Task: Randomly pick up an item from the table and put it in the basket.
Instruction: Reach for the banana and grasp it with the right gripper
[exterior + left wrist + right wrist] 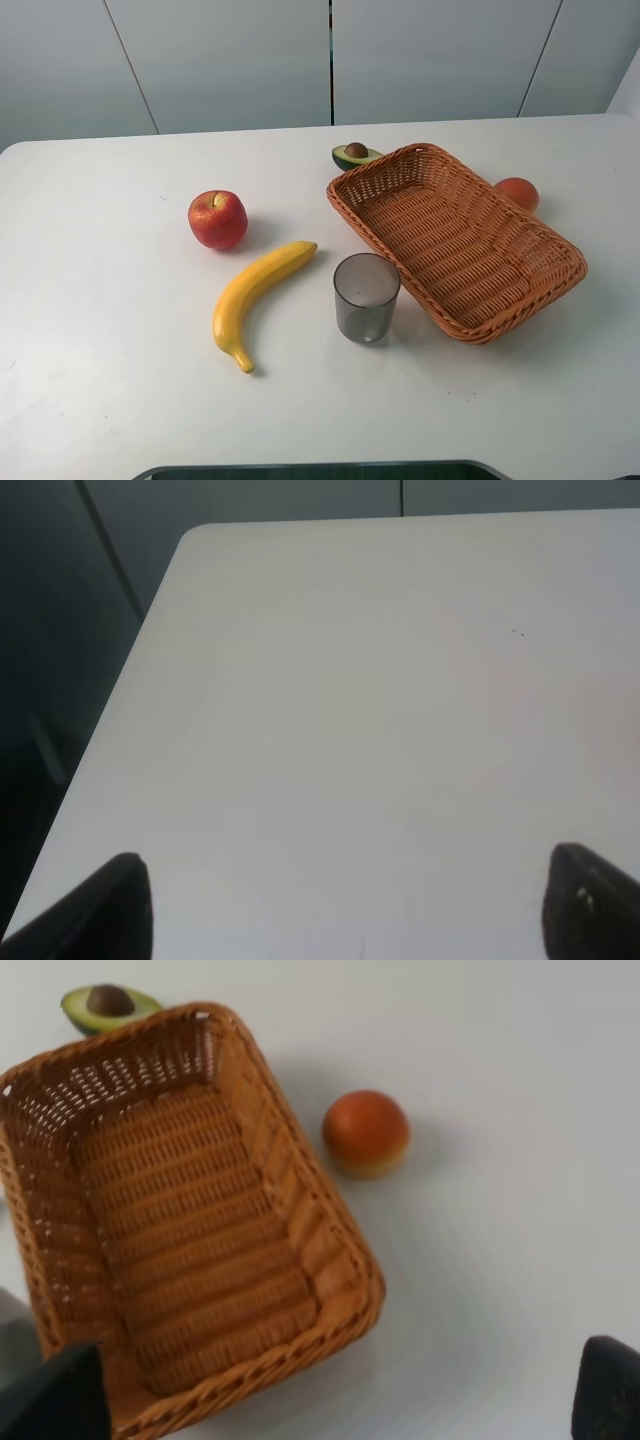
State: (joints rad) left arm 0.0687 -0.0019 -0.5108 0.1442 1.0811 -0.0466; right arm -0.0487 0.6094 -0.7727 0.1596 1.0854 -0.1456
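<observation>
The yellow banana (258, 290) lies on the white table (100, 380) left of centre, between the apple and the cup. The wicker basket (400, 160) sits at the right, empty; it also shows in the right wrist view (330, 1250). Neither gripper shows in the exterior view. My left gripper (350, 910) is open and empty over bare table (380, 680) near its left corner. My right gripper (330, 1395) is open and empty, in front of the basket's near end. The banana is out of both wrist views.
A red apple (217, 219) stands behind the banana. A translucent grey cup (366, 297) stands against the basket's front left side. An avocado half (354, 154) lies behind the basket. An orange round fruit (517, 192) lies at its far right side.
</observation>
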